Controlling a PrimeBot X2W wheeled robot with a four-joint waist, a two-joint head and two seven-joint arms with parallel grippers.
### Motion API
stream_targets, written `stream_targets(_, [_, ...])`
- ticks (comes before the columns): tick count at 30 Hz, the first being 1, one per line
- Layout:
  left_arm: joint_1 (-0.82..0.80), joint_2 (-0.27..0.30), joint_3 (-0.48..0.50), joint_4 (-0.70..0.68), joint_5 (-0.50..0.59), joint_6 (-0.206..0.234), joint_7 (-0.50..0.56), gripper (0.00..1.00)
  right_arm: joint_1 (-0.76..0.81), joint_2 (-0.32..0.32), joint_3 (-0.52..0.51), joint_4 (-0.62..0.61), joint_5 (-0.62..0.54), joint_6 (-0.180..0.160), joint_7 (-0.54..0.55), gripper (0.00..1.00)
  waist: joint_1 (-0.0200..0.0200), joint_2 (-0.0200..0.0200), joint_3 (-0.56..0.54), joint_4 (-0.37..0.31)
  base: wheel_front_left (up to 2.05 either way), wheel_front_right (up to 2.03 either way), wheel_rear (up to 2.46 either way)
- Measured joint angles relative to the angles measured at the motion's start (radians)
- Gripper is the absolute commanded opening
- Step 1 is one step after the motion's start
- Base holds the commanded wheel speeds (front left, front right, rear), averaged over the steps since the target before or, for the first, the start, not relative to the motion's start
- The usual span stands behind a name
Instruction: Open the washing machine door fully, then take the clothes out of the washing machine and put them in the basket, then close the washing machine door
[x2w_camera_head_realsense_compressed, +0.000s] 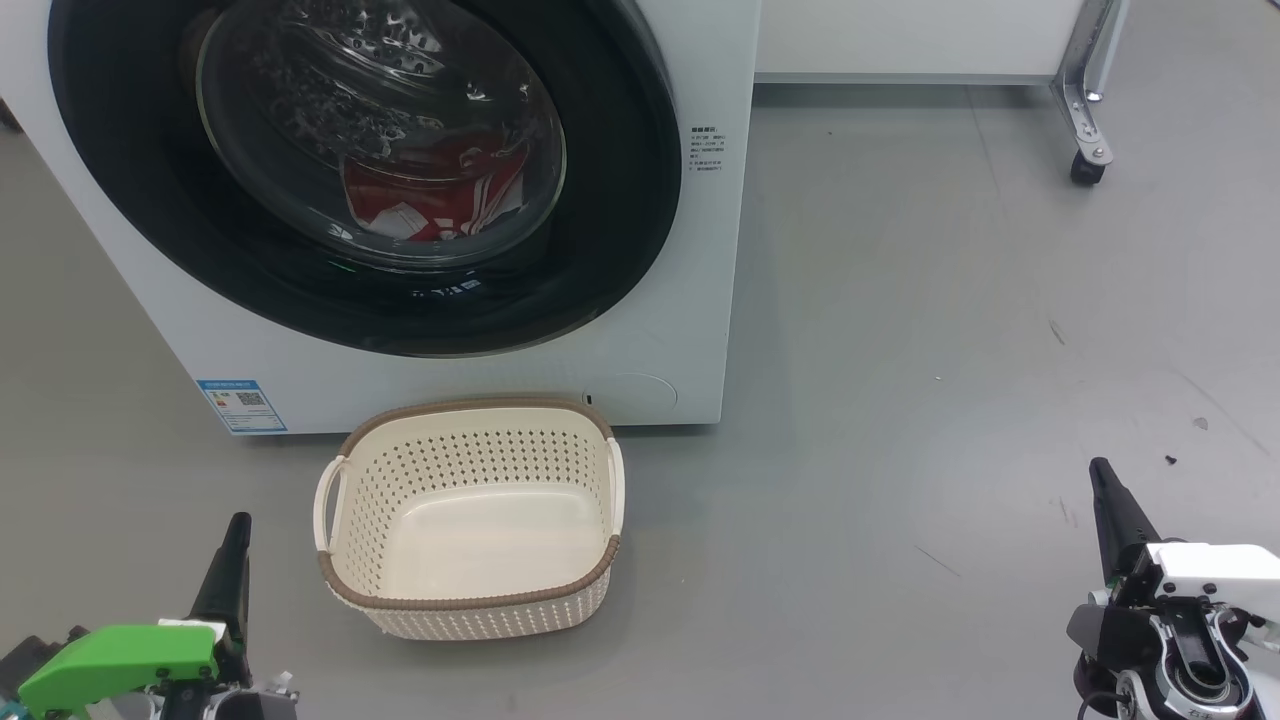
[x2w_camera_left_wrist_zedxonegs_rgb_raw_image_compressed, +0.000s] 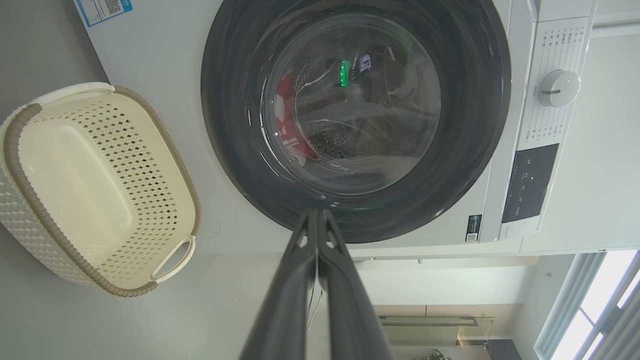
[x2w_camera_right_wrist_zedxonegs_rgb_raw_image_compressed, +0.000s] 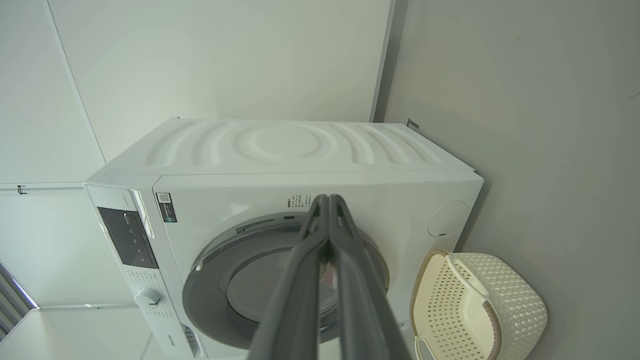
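The white washing machine (x2w_camera_head_realsense_compressed: 690, 330) stands ahead with its black-rimmed round door (x2w_camera_head_realsense_compressed: 620, 200) closed flat against the front. Red clothes (x2w_camera_head_realsense_compressed: 440, 200) with white stripes lie behind the door's glass, also seen in the left wrist view as clothes (x2w_camera_left_wrist_zedxonegs_rgb_raw_image_compressed: 287, 125). An empty cream basket (x2w_camera_head_realsense_compressed: 470, 600) with a brown rim sits on the floor just before the machine. My left gripper (x2w_camera_head_realsense_compressed: 238, 522) is shut at the lower left, well short of the basket. My right gripper (x2w_camera_head_realsense_compressed: 1100, 468) is shut at the lower right, far from the machine. Both hold nothing.
Grey floor (x2w_camera_head_realsense_compressed: 950, 350) spreads to the right of the machine. A metal leg on a castor (x2w_camera_head_realsense_compressed: 1088, 165) stands at the back right under a white panel. The machine's dial (x2w_camera_left_wrist_zedxonegs_rgb_raw_image_compressed: 558, 88) and dark control panel (x2w_camera_left_wrist_zedxonegs_rgb_raw_image_compressed: 530, 182) show in the left wrist view.
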Motion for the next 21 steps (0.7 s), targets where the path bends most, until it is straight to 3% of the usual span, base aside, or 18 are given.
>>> stream_targets(6, [0.000,0.000,0.000,0.000,0.000,0.000,0.000,0.00,0.000,0.000,0.000,0.000,0.000,0.000,0.000,0.00,0.0000,0.0000,0.000,0.000,0.00,0.00,0.00])
stream_targets(7, [0.000,0.000,0.000,0.002,0.000,0.000,0.000,1.00,0.000,0.000,0.000,0.002,0.000,0.000,0.000,1.00,0.0000,0.0000,0.000,0.000,0.00,0.00,0.00])
stream_targets(21, [0.051,-0.024,-0.016,0.039,0.002,0.001,-0.024,1.00,0.054,0.028,0.013,0.044,-0.011,-0.001,-0.024,1.00,0.0000,0.0000,0.002,0.000,0.00,0.00,0.00])
